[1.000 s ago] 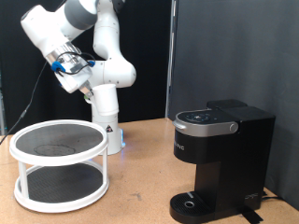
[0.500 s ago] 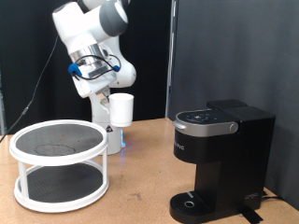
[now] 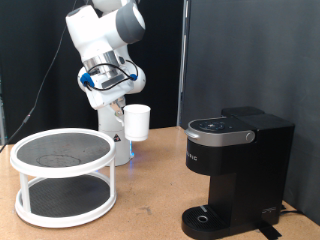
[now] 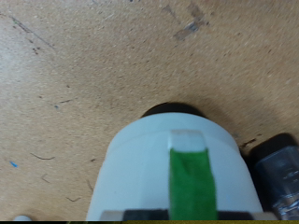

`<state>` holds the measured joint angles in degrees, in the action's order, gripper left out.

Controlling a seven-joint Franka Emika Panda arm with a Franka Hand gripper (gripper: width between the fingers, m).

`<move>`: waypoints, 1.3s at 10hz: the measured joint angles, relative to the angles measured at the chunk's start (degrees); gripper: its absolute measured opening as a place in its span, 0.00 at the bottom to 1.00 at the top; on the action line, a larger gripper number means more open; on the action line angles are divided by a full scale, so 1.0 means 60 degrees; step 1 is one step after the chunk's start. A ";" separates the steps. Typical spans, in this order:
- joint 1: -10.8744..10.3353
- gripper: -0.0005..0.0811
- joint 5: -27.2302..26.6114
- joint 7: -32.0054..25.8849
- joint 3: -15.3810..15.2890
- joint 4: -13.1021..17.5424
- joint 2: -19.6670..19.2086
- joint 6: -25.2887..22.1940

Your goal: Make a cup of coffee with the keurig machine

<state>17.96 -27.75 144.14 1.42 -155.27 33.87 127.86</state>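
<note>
The white arm (image 3: pixel 105 35) stands raised and bent, its wrist angled down toward the exterior view's right. The pincer (image 3: pixel 122 103) hangs in the air between the two-tier wire rack (image 3: pixel 62 175) and the coffee maker (image 3: pixel 237 175). It is closed on the cup (image 3: pixel 137 121), which is held clear above the desk (image 3: pixel 150 205). In the wrist view, the cup (image 4: pixel 177 168) fills the lower middle, with its green-taped handle gripped between the fingers. The coffee maker sits at the exterior view's right, lid down, well apart from the cup.
</note>
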 joint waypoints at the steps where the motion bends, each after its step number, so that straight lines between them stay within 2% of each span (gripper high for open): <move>1: -0.0015 0.02 -0.0005 0.0352 -0.0271 -0.0001 -0.0111 0.0226; 4: -0.0096 0.02 -0.0006 0.0752 -0.0958 -0.0046 -0.0571 0.0903; 7: -0.0126 0.02 -0.0007 0.0773 -0.1414 -0.0343 -0.1032 0.1711; 10: -0.0155 0.02 -0.0161 0.0800 -0.1710 -0.0531 -0.1536 0.2548; 13: -0.0192 0.02 -0.0360 0.0803 -0.1884 -0.0551 -0.1991 0.3043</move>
<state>16.81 -29.91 148.96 -9.88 -158.58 21.93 146.12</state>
